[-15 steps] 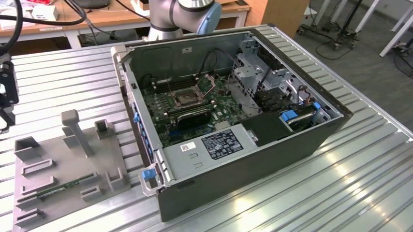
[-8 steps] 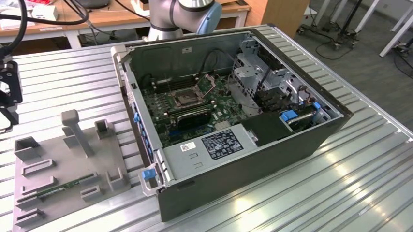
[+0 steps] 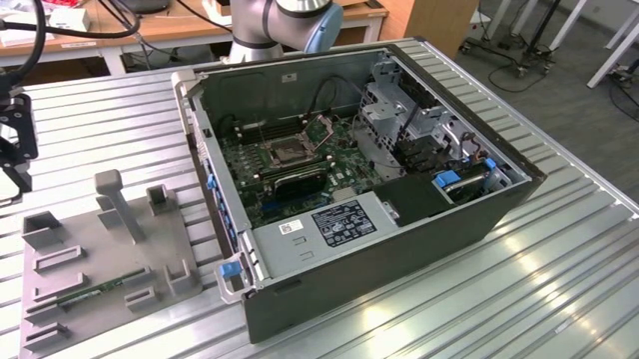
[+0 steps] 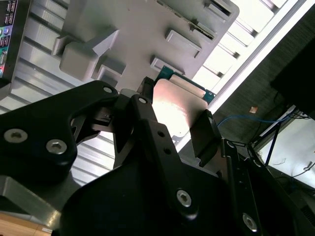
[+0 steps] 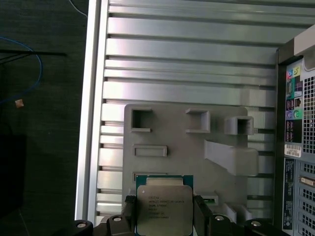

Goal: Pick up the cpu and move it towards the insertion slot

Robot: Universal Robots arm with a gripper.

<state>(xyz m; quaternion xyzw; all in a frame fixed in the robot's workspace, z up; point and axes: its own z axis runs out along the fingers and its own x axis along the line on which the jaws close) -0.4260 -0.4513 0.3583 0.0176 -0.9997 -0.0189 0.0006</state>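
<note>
Silvery cpu clamped in end effector, over grey fixture on worktop; insertion slot prob. well apart, in PC case.

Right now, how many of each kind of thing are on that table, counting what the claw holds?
cpu, held in the gripper: 1
insertion slot: 1
computer case: 1
grey fixture: 1
green memory stick: 1
Total: 5
</note>
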